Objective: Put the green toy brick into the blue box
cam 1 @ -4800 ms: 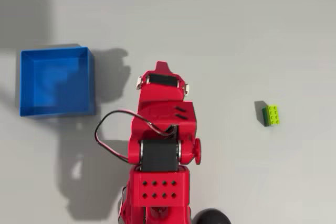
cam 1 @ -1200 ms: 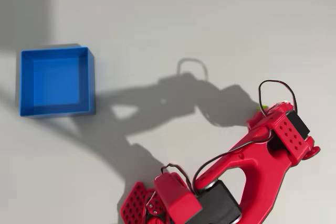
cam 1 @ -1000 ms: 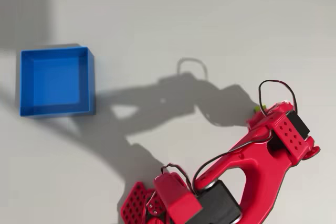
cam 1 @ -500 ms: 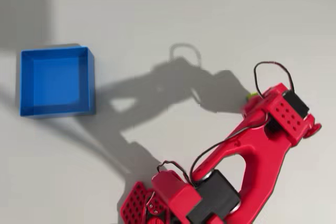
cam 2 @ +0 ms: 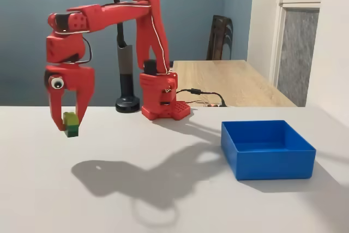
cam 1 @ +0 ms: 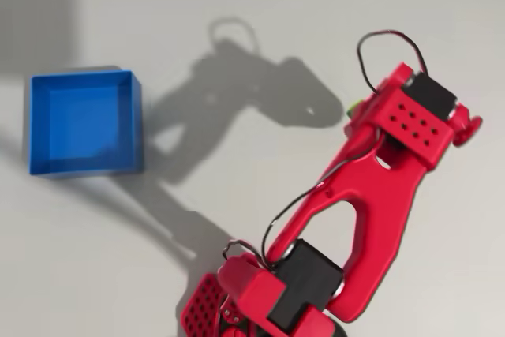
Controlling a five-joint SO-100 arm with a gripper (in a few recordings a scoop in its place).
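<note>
At the left of the fixed view the gripper (cam 2: 70, 126) pinches the green brick (cam 2: 70, 124) above the table (cam 2: 163, 189), so the pickup looks done, with carrying and dropping into the empty blue box (cam 2: 268, 148) at lower right left.

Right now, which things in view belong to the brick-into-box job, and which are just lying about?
Part of the job:
- green toy brick, pinched in the gripper, lifted off the table
- blue box, empty

Just about:
- wooden table behind
- dark chair
- black lamp stand
</note>
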